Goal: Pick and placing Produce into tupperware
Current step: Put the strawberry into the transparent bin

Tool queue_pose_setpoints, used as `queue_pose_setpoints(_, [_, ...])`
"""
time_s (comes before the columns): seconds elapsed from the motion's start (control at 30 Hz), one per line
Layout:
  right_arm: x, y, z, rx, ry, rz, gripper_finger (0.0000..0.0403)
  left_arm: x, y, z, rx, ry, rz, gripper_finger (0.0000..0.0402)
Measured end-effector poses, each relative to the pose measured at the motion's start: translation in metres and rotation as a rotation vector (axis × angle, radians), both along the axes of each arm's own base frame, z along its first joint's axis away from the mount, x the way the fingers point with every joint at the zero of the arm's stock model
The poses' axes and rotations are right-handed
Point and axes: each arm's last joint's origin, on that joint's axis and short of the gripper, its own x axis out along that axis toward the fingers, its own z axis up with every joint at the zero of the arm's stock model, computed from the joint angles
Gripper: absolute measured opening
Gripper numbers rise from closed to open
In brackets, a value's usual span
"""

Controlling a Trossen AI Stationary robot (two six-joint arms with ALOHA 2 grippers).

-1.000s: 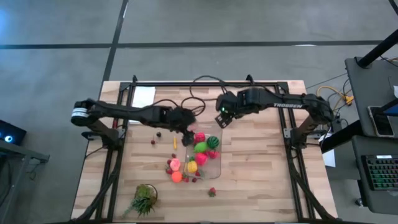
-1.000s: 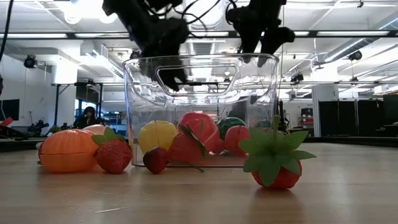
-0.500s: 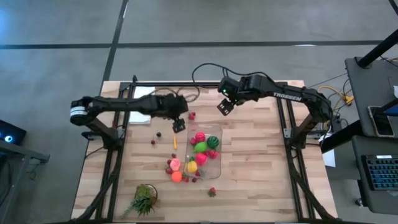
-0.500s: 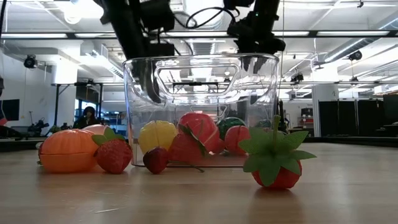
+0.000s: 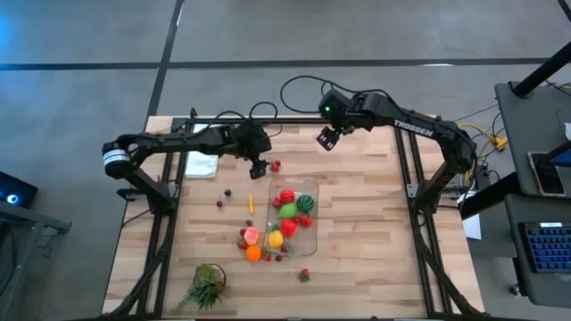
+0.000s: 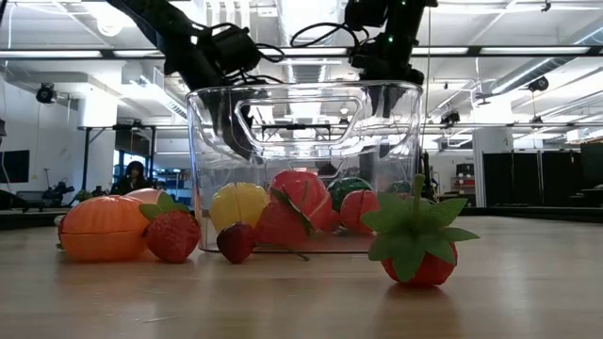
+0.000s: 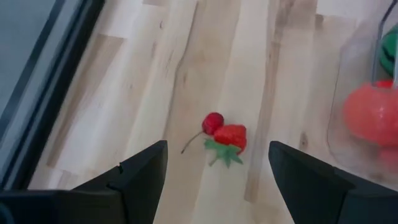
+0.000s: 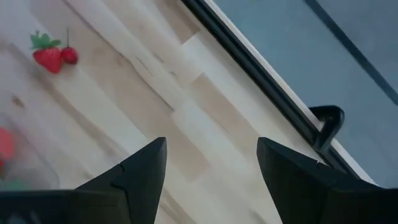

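The clear tupperware (image 5: 293, 214) stands mid-table with several produce pieces inside, red, green, yellow and pink. More produce lies beside its near left corner: an orange piece (image 5: 254, 253) and a pink one (image 5: 252, 235). A strawberry (image 7: 231, 137) and a cherry (image 7: 212, 122) lie together just beyond its far end. My left gripper (image 5: 259, 168) hangs open above the table just left of that pair, slanting down toward it. My right gripper (image 5: 327, 138) hangs open near the table's far edge, with nothing between its fingers.
A white sheet of paper (image 5: 202, 165) lies at the far left under my left arm. A leafy tuft (image 5: 207, 285) sits at the near left, and a lone strawberry (image 5: 305, 275) lies near the front. Small red bits (image 5: 219, 203) and black frame rails (image 5: 169, 223) are at the sides.
Both grippers have swung away from above the tupperware's far end toward the table's far edge, each rolling at the wrist. The left one has also sunk a little. The produce and the tupperware have stayed put.
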Motion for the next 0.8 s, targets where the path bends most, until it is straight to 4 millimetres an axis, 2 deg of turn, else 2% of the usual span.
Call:
queue_pose_setpoints(0.17, [0.003, -0.010, 0.001, 0.021, -0.077, 0.042, 0.0242, 0.000, 0.001, 0.000, 0.009, 0.000, 0.022, 0.0265])
queue_pose_setpoints(0.33, [0.014, -0.020, -0.006, 0.156, -0.221, 0.122, 0.0242, -0.008, 0.002, -0.004, -0.079, 0.043, 0.198, 0.0265])
queue_pose_setpoints(0.4, [0.023, -0.027, -0.015, 0.218, -0.263, 0.155, 0.0242, -0.013, 0.002, -0.007, -0.164, 0.065, 0.317, 0.0265])
queue_pose_setpoints(0.5, [0.038, -0.037, -0.040, 0.273, -0.261, 0.168, 0.0242, -0.025, -0.003, -0.013, -0.264, 0.105, 0.458, 0.0265])
queue_pose_setpoints(0.67, [0.056, -0.043, -0.082, 0.338, -0.167, 0.238, 0.0242, -0.037, -0.014, -0.015, -0.309, 0.092, 0.536, 0.0265])
queue_pose_setpoints(0.8, [0.065, -0.042, -0.106, 0.399, -0.125, 0.263, 0.0242, -0.050, -0.017, -0.021, -0.298, 0.054, 0.607, 0.0265])
